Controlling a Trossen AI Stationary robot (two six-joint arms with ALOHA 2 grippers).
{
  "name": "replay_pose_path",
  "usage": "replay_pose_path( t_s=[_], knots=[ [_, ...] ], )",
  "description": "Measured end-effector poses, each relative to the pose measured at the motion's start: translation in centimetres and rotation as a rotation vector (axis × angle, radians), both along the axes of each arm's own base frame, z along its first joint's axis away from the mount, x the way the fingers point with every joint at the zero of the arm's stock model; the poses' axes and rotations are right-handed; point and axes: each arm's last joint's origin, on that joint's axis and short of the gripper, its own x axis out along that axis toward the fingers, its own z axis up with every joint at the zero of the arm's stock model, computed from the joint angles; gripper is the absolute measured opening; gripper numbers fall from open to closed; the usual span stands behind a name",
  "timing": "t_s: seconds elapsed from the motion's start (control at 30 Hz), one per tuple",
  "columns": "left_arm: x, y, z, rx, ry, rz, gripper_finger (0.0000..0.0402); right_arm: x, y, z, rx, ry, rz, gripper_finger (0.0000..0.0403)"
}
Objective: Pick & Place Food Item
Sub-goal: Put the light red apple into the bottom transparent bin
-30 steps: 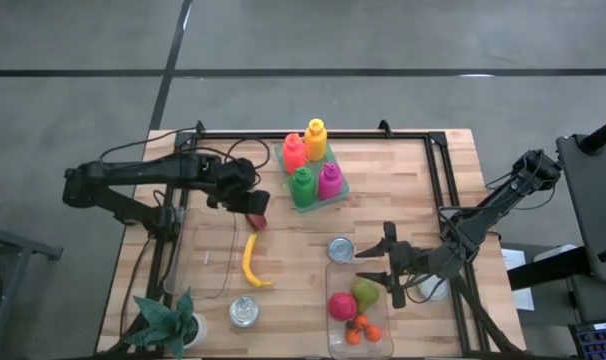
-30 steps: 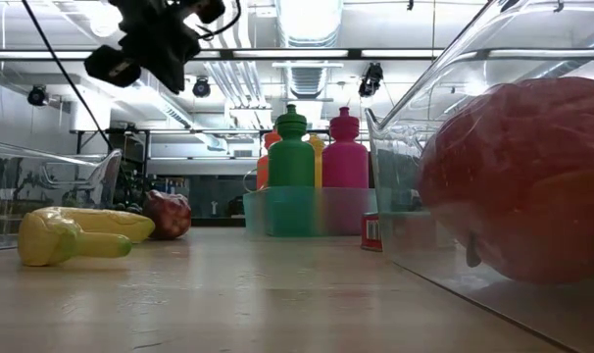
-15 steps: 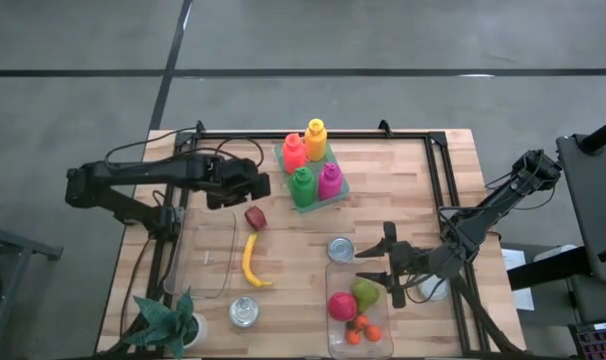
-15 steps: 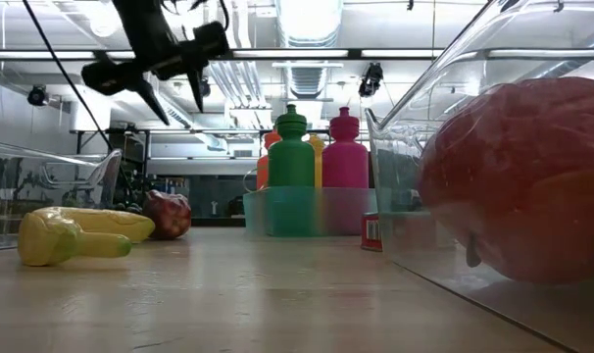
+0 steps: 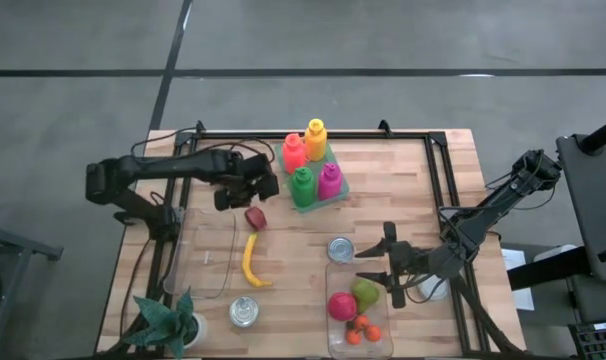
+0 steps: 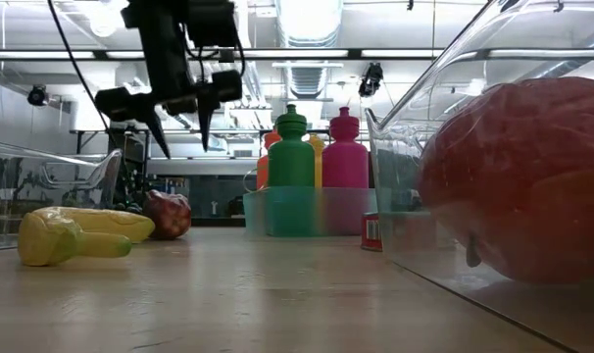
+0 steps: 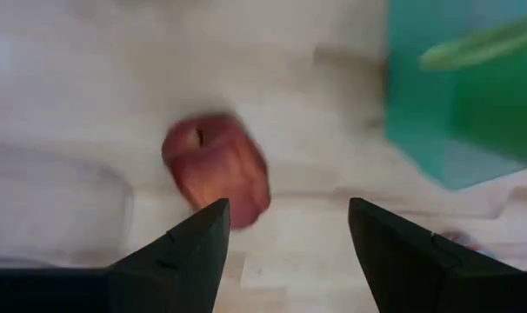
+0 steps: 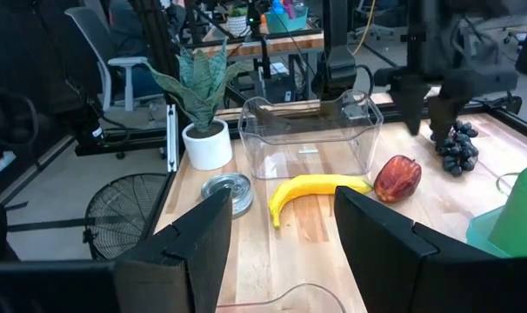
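Left gripper (image 5: pixel 251 188) is hovering above the table with its two fingers spread apart and holding nothing; in the low view (image 6: pixel 179 126) the finger tips are pointing down, well clear of the wood. Red apple (image 5: pixel 255 217) is lying on the table just below that gripper, apart from it. The left wrist view is looking past the open fingers (image 7: pixel 181 252) at the apple (image 7: pixel 216 169), which is sitting on bare wood.

Yellow banana (image 5: pixel 250 260) is lying just beside the apple, on the side toward the table's front; in the low view the two (image 6: pixel 76 233) (image 6: pixel 168 214) are appearing close together, and the right wrist view is showing the banana (image 8: pixel 316 190) end-on to the apple (image 8: pixel 397 177). A clear empty bin (image 5: pixel 210 253) is standing beside the banana. A teal tray (image 5: pixel 335 192) with four coloured bottles, green (image 5: pixel 302 185), pink (image 5: pixel 329 179), red (image 5: pixel 294 152) and orange (image 5: pixel 316 138), is standing near the apple's other side.

Right gripper (image 5: pixel 388 272) is waiting over the front-right part of the table, fingers parted and empty, beside a second clear bin (image 5: pixel 335 340) that is holding a red fruit (image 5: pixel 342 306), a green pear (image 5: pixel 366 292) and small orange fruits (image 5: pixel 362 329). A can (image 5: pixel 340 248) is standing just behind that bin; another can (image 5: pixel 245 312) and a potted plant (image 5: pixel 173 322) are sitting at the front-left corner. Dark grapes (image 8: pixel 456 148) are showing in the right wrist view beyond the apple.
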Motion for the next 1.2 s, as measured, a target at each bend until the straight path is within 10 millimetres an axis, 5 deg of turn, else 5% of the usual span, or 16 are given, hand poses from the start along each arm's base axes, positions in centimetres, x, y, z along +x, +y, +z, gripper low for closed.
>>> replay_pose_path(
  t_s=[0.43,1.2],
  knots=[
    [1.9,0.0,-3.9,-0.204,0.111,0.025,0.0241,0.0,0.0,0.0,0.000,0.000,0.000,0.0199],
    [1.5,0.5,-4.8,-0.116,0.194,0.103,0.0241,0.0,0.0,0.0,0.000,0.000,0.001,0.0199]
  ],
)
